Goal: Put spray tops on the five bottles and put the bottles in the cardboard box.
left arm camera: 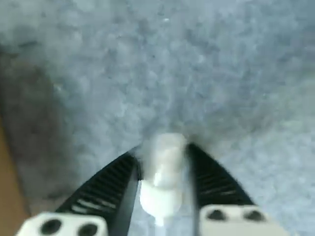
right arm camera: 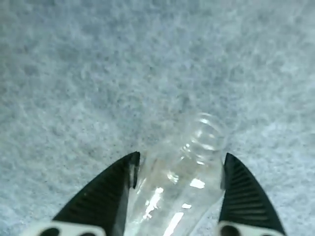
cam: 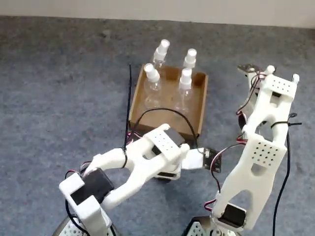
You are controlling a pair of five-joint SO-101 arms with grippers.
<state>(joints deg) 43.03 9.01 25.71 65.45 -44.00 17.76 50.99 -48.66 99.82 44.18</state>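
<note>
At the left of the high view, the left arm (cam: pixel 123 172) lies low over the grey table (cam: pixel 59 73), its wrist just short of the near rim of the cardboard box (cam: pixel 137 105). A broad stretch of table lies beyond that arm, out to the box's left wall. In the left wrist view, the left gripper (left arm camera: pixel 162 152) has its jaws clamped on a white spray top (left arm camera: pixel 162 172), with table carpet all around and a strip of cardboard at one edge. In the box, four bottles (cam: pixel 152 86) with spray tops on stand upright in the far half, two by two. The near half shows bare cardboard floor crossed by a black cable (cam: pixel 167 112). A narrow band of table separates the box's right wall from the right arm (cam: pixel 261 147). The right gripper (right arm camera: pixel 181 157) has its jaws part open around a clear bottle (right arm camera: pixel 189 167), whose open, uncapped neck points out over the table.
</note>
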